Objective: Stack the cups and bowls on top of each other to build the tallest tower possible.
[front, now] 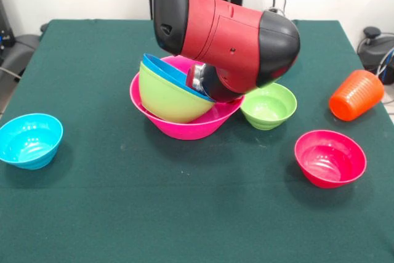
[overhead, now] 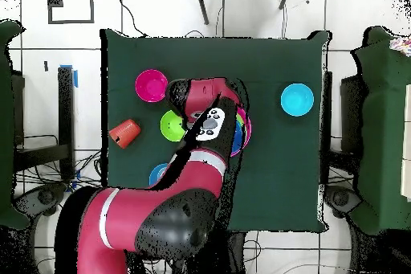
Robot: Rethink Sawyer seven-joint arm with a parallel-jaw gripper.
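Over tower [front: 184, 121], arm [front: 221, 35], fingers hidden

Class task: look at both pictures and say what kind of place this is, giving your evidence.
Probably a robotics lab: a red and black robot arm reaches over a green cloth-covered table, with loose cables on the white tiled floor.
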